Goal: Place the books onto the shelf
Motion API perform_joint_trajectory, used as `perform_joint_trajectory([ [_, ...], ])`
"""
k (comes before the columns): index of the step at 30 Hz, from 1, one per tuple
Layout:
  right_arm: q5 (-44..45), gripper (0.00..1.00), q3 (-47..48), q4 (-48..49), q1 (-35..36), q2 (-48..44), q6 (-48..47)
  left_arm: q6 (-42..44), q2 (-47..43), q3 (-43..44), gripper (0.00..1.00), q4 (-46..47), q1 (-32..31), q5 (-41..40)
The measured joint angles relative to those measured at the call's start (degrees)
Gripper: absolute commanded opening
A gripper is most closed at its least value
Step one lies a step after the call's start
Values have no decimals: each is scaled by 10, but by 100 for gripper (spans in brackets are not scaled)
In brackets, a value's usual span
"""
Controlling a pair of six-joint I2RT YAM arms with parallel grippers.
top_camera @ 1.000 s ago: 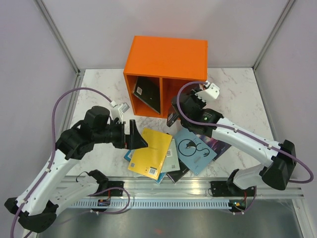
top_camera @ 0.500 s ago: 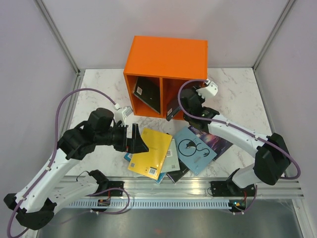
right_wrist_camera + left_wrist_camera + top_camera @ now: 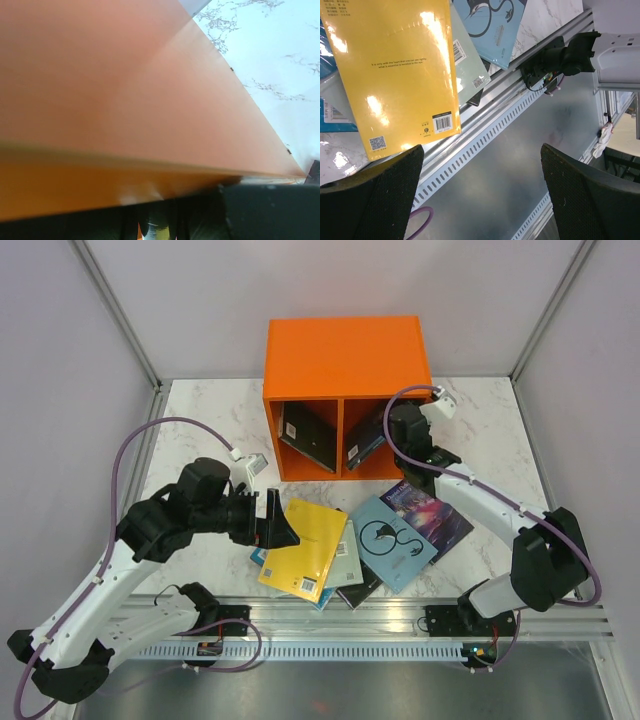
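Where the left arm bends in from the lower left, elbow raised, its tool (image 3: 279,520) hangs released, fingers spread wide, above the left edge of the yellow book (image 3: 308,545). Bare marble-patterned table (image 3: 195,425) lies open at upper left, between the wall frame and the shelf.

Yellow book: glossy, flat, topmost of a fanned pile at centre. A teal book (image 3: 259,556) pokes out beneath its left corner. The pile's low edge sits just beside the slotted metal rail (image 3: 330,645).

Light blue book (image 3: 392,538), with a black line drawing, lies flat to the right and overlaps the purple galaxy book (image 3: 432,512).

The shelf (image 3: 345,355), an orange box with smooth matte walls, stands at upper centre with its openings toward the arms. Left compartment: a dark book (image 3: 306,436) leans tilted inside. Right compartment: a dark teal book (image 3: 364,444) stands tilted at the opening.

Right arm stretches from lower right, forearm long and low, wrist at the compartment's mouth. Right tool (image 3: 379,442) appears clamped on that book's edge; the wrist view shows mostly a blurred orange wall, very close.
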Motion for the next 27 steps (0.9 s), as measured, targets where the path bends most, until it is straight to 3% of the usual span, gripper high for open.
perform_joint_trajectory([
  [11,5,0,-90,65,13,-7,43,0,-9,-16,100,0,0,0],
  [20,139,0,-91,108,52,64,89,0,-23,-37,100,-3,0,-19],
  [27,232,0,-64,143,75,106,59,0,-54,-66,100,-3,0,-47],
])
